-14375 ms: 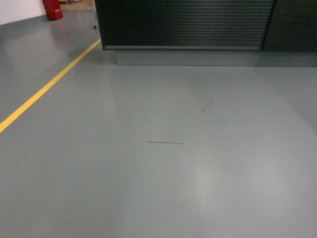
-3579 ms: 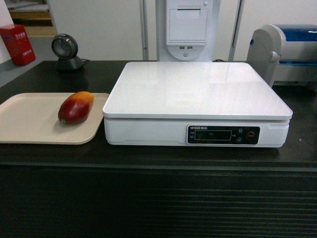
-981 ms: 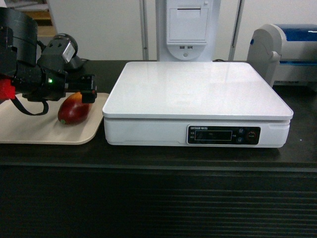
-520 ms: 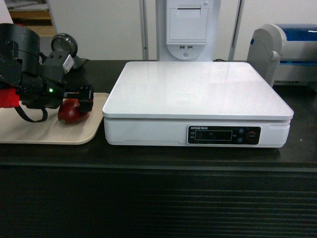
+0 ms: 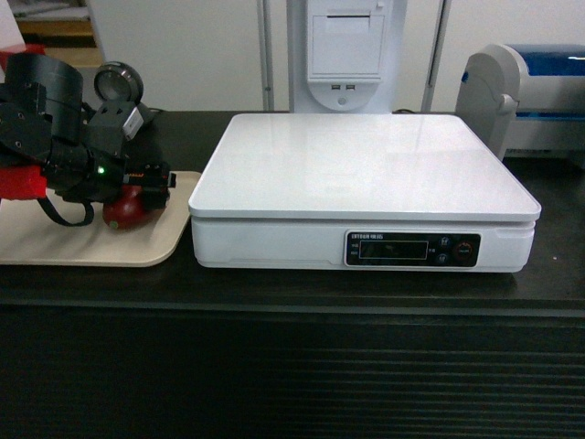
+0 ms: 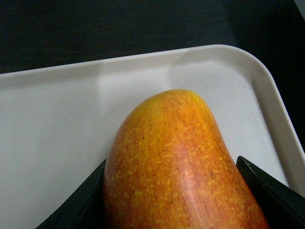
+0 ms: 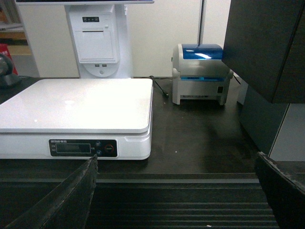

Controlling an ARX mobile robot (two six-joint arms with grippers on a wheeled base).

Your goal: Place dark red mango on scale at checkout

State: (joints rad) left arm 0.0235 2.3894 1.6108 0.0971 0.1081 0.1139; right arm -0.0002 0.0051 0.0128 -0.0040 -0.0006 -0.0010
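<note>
Head view, mango: the dark red mango (image 5: 131, 208) lies on the beige tray (image 5: 55, 240), just to the left of the scale (image 5: 364, 187), on the black checkout counter (image 5: 274, 366).
Head view, left claw: the left gripper (image 5: 146, 183) is down over the mango and hides its upper part; only the dark red lower end shows under the black body.
Head view, nearer arm: the left arm is at the mango. The right arm does not show in this view, so I judge the pick belongs to the left arm.
Head view, way to go: the white platform of the scale is to the right of the mango and higher than the tray, so I judge the coming move must lift first and then go right.
Left wrist view, mango: the mango (image 6: 181, 167) fills the lower middle; its yellow-orange end points away from the camera, toward the far rim of the tray (image 6: 57, 124).
Left wrist view, long axis: the long axis runs along the claw's reach, so the fingers cross the short width.
Left wrist view, claw state: one black finger (image 6: 78, 202) is on each side of the fruit, close against it; I cannot tell if they already press it.
Right wrist view, right claw: the right gripper (image 7: 181, 191) stands wide apart and holds nothing, in front of the scale (image 7: 78, 107) and low before the counter.
Right wrist view, mango: not visible here.
</note>
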